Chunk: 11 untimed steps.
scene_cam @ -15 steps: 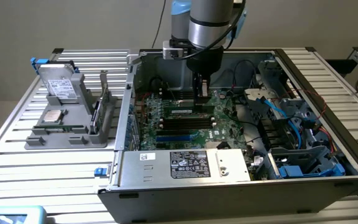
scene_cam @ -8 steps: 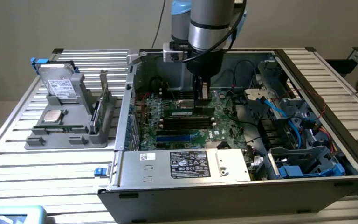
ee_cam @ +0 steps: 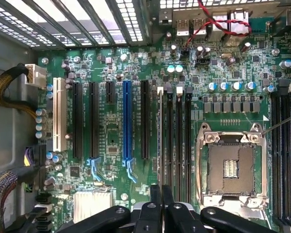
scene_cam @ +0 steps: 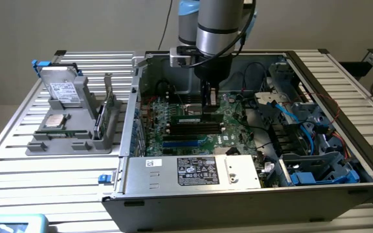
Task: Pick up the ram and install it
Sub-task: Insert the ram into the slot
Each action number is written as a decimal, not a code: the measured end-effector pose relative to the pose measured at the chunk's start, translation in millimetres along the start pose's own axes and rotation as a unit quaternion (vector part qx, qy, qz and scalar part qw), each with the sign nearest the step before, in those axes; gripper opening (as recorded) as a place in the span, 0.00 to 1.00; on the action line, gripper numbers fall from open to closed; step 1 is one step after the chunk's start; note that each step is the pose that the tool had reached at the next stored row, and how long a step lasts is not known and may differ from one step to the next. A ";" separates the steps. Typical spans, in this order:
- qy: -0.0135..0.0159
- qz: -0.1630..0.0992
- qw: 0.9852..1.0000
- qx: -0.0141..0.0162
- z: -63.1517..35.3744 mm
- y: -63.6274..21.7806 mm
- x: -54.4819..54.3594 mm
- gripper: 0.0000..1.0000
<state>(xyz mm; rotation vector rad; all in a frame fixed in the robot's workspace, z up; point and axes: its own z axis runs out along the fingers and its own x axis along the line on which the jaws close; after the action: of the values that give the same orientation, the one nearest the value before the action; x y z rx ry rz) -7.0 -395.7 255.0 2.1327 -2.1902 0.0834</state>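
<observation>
My claw (scene_cam: pixel 209 113) is clamped on one end of the ram (scene_cam: pixel 190 119), which stands on edge along a memory slot mid-board (ee_cam: pixel 111 65). I can't tell if it's seated. I judge it light, stiff and fragile, best held by its edges. An open socket (ee_cam: pixel 230 167) sits just beside, and cables (scene_cam: pixel 289 116) crowd the case (scene_cam: pixel 173 204) nearby.

Plain grey-beige wall (scene_cam: pixel 76 24) behind a slatted aluminium table (scene_cam: pixel 44 179), under soft even light.
</observation>
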 end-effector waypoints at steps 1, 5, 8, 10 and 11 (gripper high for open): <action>0.000 0.000 1.000 0.000 0.7 0.0 -0.6 0.12; 0.000 0.000 1.000 0.000 3.4 0.0 -3.4 0.12; 0.000 0.000 1.000 0.000 4.7 -0.1 -4.8 0.12; 0.000 0.000 1.000 0.000 5.5 -0.1 -4.6 0.12; 0.000 0.000 1.000 0.000 6.3 -0.1 -4.6 0.12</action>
<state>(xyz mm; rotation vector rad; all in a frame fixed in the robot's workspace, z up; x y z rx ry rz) -7.0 -391.8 248.3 2.1327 -2.1898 0.0839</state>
